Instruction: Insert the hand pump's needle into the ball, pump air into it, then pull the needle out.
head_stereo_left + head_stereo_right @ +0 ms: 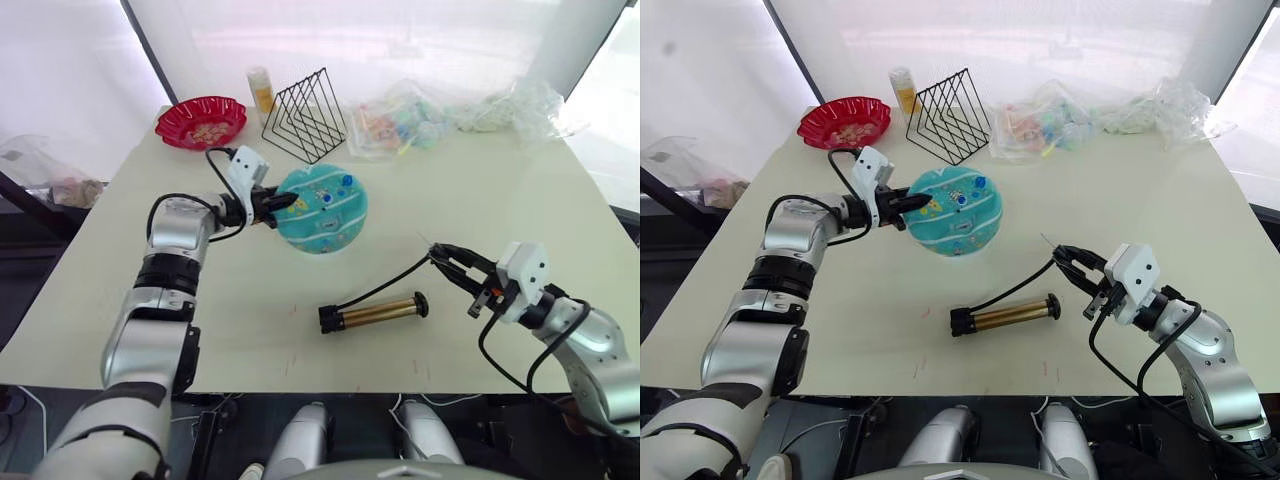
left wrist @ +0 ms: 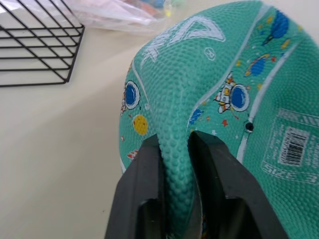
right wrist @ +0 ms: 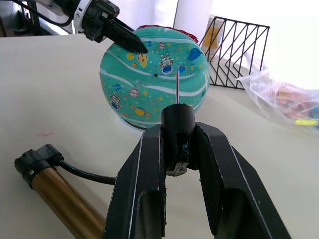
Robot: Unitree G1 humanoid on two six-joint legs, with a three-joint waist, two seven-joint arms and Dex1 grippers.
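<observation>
Pinching ball marked "SIZE", left end effector, right end effector clamping needle

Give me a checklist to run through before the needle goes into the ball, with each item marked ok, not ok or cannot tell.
1. Ball held steady: ok. The left gripper pinches a fold of the teal ball, tilting it up on its edge on the table.
2. Needle gripped: ok. The right gripper is shut on the black fitting, and the needle sticks out ahead.
3. Valve hole facing the needle: ok. The small dark hole shows on the near face.
4. Needle lined up with the hole: not ok. It points a little to one side and is well short of the ball.
5. Hose free: ok. It runs slack back to the pump.
</observation>
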